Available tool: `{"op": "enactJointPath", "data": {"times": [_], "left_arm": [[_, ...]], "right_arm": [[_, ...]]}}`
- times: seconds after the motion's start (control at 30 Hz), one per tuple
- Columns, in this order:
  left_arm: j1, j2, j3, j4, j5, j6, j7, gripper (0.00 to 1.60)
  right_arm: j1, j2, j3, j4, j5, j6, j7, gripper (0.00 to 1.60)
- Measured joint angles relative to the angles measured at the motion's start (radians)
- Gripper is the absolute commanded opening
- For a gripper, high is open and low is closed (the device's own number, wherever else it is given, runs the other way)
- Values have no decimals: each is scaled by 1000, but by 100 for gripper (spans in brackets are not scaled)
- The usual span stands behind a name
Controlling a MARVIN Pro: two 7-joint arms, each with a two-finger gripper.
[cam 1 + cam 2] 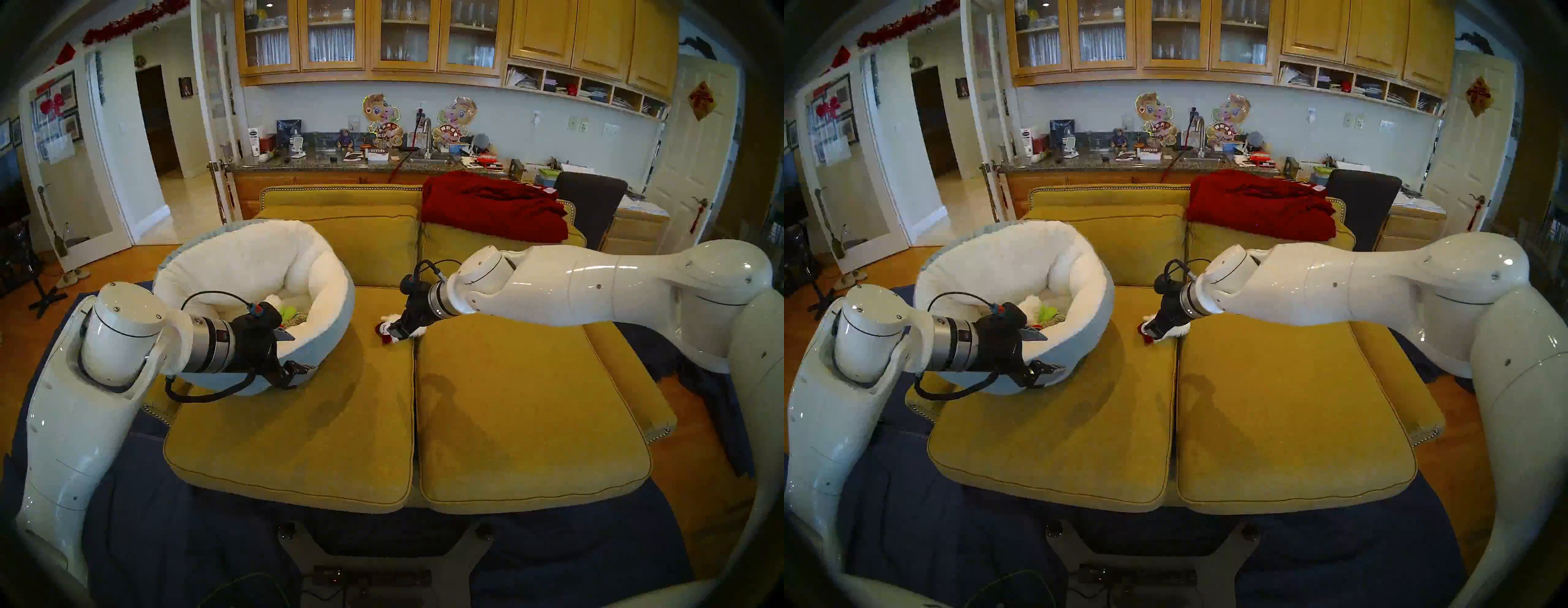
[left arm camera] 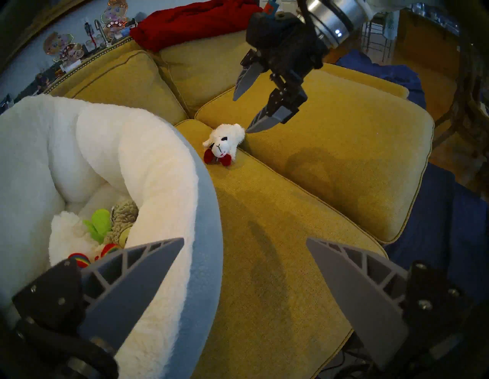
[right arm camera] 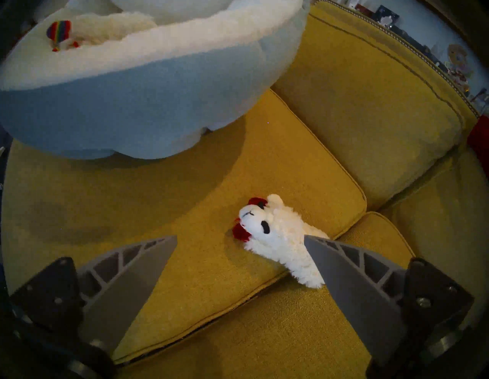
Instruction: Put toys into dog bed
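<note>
white lamb toy [image 3: 277, 238] located on yellow sofa cushion [image 3: 201, 267], at seam between seat cushions, outside dog bed [image 3: 132, 105]. right gripper [image 3: 240, 239] positioned just above lamb, jaws spread wide, nothing held; lamb body seen partly behind right-hand finger, long axis running diagonally across jaw gap. left gripper [image 2: 244, 242] likewise spread, empty, beside bed rim, farther from lamb. right arm judged nearer for pickup.

Fluffy white plush lamb [image 3: 277, 233], fleecy dog bed [image 2: 158, 169], coarse-woven mustard cushions [image 1: 530, 403], matt grey plastic fingers [image 3: 352, 285]
</note>
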Motion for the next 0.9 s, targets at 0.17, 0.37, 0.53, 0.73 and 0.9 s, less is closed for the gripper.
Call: {"op": "enactJointPath", "data": {"times": [0.17,0.37,0.53,0.73,0.9], "left_arm": [[0,1,0,0,0,0,0,160],[0,1,0,0,0,0,0,160],[0,1,0,0,-1,0,0,160],[0,2,0,0,-1,-1,0,160],[0,2,0,0,-1,-1,-1,160]], "right_arm": [[-30,-54,0,84,13,15,-6,160],[-55,-116,4,181,29,30,-8,160],[-75,-175,9,278,44,39,-4,160],[-95,-232,13,373,56,42,16,160],[-114,-278,14,447,66,41,37,160]]}}
